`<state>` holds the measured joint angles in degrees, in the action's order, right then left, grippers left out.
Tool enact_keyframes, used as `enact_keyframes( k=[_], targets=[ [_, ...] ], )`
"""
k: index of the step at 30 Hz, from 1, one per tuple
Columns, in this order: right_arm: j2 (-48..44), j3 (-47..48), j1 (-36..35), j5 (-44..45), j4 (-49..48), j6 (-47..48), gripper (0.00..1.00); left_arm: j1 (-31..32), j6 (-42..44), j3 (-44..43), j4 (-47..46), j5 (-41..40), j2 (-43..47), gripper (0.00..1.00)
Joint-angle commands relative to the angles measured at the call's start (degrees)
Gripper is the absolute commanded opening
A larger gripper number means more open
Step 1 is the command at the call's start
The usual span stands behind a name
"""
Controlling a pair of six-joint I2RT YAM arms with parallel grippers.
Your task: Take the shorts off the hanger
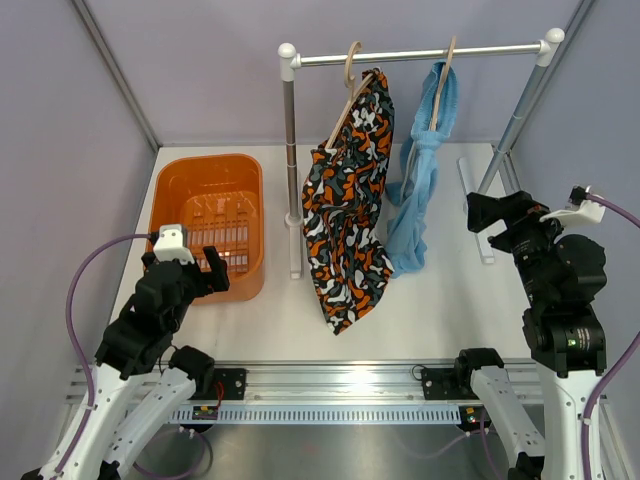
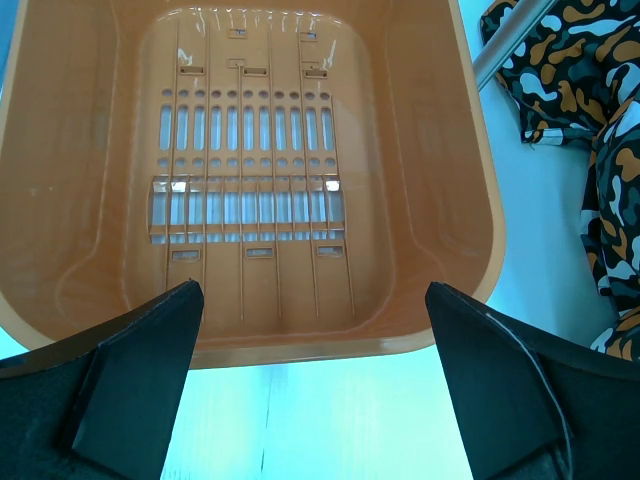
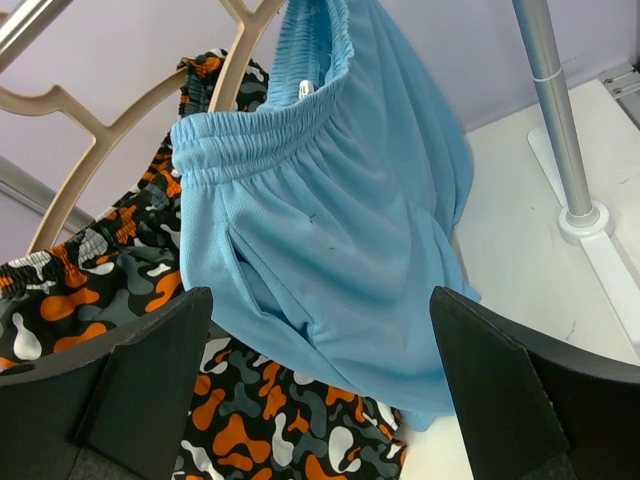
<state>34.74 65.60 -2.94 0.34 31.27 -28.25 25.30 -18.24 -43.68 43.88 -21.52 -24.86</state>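
The light blue shorts (image 3: 330, 230) hang straight ahead of the right gripper (image 3: 320, 300), whose jaws are spread wide with nothing between them. The camouflage shorts (image 3: 260, 420) hang just beside, low and left of those jaws, and a beige hanger (image 3: 100, 128) shows up and left. The left gripper (image 2: 315, 295), jaws also spread and empty, faces the orange basket (image 2: 60, 150).

Free way over bare table (image 1: 455, 290) btw right gripper (image 1: 480, 212) and blue shorts (image 1: 415, 215). On left side, orange basket (image 1: 170, 190) sits just before left gripper (image 1: 185, 265); rack post (image 1: 291, 160) beside basket.
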Motion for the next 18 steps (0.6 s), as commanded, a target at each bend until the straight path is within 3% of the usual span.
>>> enact_keyframes(
  k=[1, 11, 18],
  targets=[
    [0.06, 1.98, 0.22, -0.87, 0.55, 2.06, 1.00, 0.28, -0.31, -1.32, -2.22, -0.89, -0.01, 0.99],
    [2.87, 6.81, 0.30, 0.98, 0.73, 5.05, 0.99, 0.28, -0.30, -1.23, -2.22, -0.72, -0.19, 0.99],
    [16.73, 19.98, 0.22, -2.44, -2.52, 5.57, 1.00, 0.28, -0.13, -1.23, -2.22, -0.45, -0.10, 0.99]
  ],
)
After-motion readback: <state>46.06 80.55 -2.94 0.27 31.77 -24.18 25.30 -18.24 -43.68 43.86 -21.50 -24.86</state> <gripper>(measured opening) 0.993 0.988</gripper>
